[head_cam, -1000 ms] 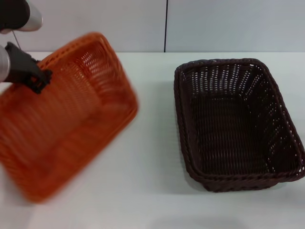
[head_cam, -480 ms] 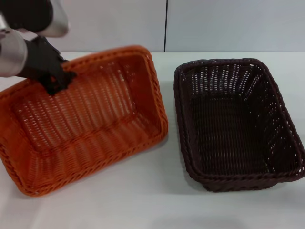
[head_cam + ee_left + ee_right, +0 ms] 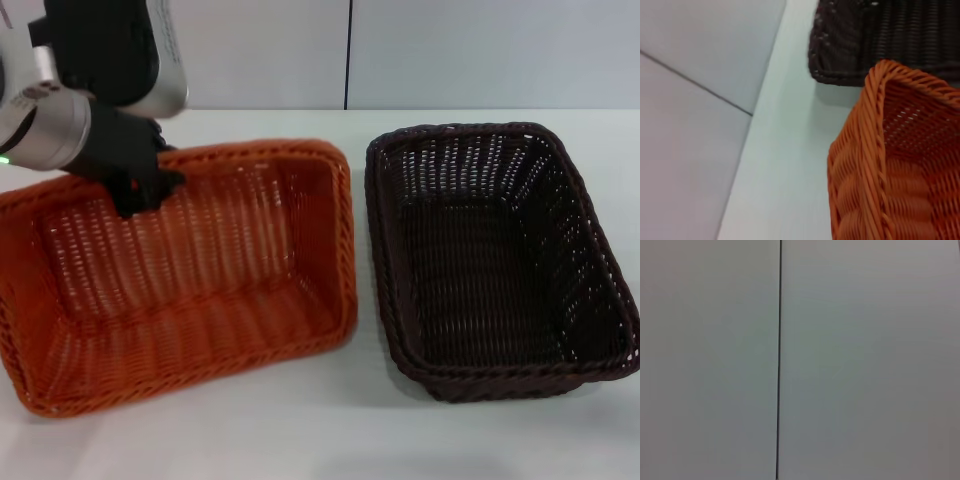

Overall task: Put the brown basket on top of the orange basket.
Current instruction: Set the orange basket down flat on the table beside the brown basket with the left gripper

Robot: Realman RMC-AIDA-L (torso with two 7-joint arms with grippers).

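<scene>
The orange basket [image 3: 180, 280] is on the left of the white table in the head view, its far long rim slightly raised. My left gripper [image 3: 140, 190] is shut on the far rim of the orange basket. The left wrist view shows a corner of the orange basket [image 3: 890, 165] close up. The brown basket [image 3: 495, 255] sits upright on the table to the right, a narrow gap from the orange one; its end shows in the left wrist view [image 3: 875, 40]. My right gripper is out of view.
The white table [image 3: 300, 430] has bare surface in front of both baskets. A pale wall with a dark vertical seam [image 3: 348, 55] stands behind the table; the right wrist view shows only this wall [image 3: 840, 360].
The orange basket has swung right and down, from tilted at the far left to lying close beside the brown basket. My left arm moved right with it. The brown basket has not moved.
</scene>
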